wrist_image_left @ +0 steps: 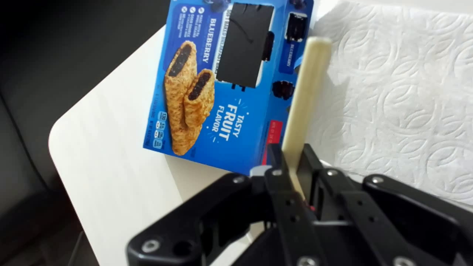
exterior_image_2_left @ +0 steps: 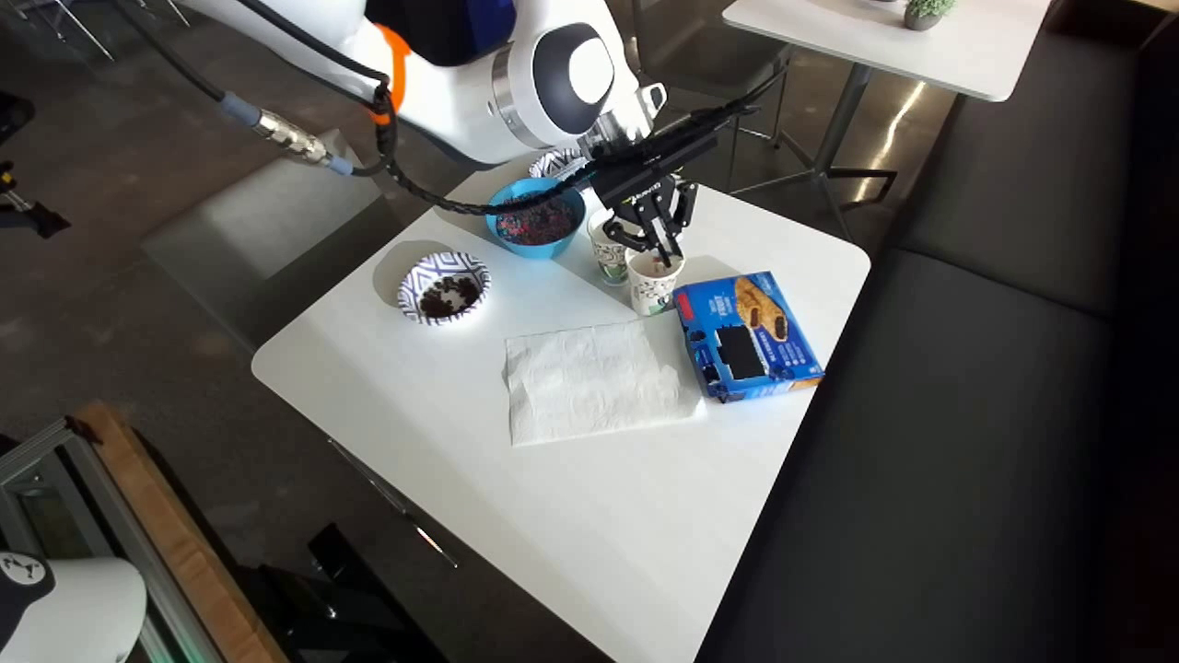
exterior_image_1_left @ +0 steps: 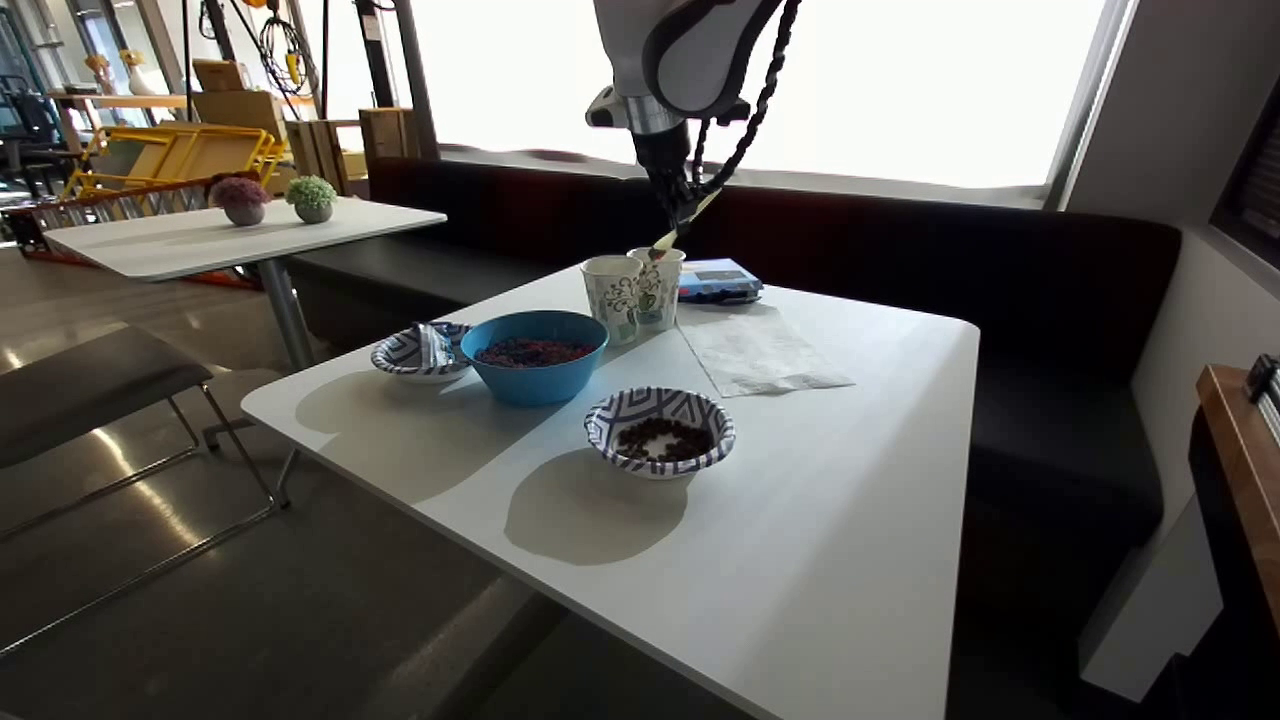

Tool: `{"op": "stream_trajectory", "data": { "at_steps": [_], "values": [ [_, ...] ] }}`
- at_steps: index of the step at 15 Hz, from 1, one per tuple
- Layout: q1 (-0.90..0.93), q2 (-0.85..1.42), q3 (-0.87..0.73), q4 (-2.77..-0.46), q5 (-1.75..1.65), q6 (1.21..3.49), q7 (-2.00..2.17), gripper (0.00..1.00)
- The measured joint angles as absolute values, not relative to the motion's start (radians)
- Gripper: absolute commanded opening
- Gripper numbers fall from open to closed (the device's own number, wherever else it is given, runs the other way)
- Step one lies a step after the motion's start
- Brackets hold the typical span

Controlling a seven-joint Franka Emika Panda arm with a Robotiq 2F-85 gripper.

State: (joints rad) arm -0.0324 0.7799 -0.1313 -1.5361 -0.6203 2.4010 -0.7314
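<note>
Gripper (wrist_image_left: 293, 159) clenched on a pale stick (wrist_image_left: 305, 96), right above a cup (exterior_image_2_left: 654, 293)

The stick leans in its grip, top end poking out, with something red (exterior_image_1_left: 656, 254) at the low end by the cup's mouth; can't tell if it's dipped in. The other cup (exterior_image_1_left: 610, 300) is right next to it, and a blue box (exterior_image_2_left: 751, 336) of blueberry bars lies flat just beside, napkin (exterior_image_2_left: 589, 387) along its side. A bit farther on the white table (exterior_image_2_left: 589, 516): blue bowl (exterior_image_1_left: 537, 385) of reddish bits (exterior_image_1_left: 530, 352), patterned bowl (exterior_image_1_left: 395, 355) with a packet (exterior_image_1_left: 437, 348) next to that, then another patterned bowl (exterior_image_1_left: 655, 402) with brown balls (exterior_image_1_left: 690, 438). Way back, in an exterior view, a far table (exterior_image_1_left: 170, 245) has a pink plant (exterior_image_1_left: 240, 195) and a green plant (exterior_image_1_left: 311, 195).
</note>
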Motion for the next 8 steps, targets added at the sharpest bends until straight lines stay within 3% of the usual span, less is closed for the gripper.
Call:
{"op": "stream_trajectory", "data": {
  "at_steps": [8],
  "values": [
    [0.014,0.773,-0.144,-1.556,-0.911,2.401,-0.732,0.04]
  ]
}}
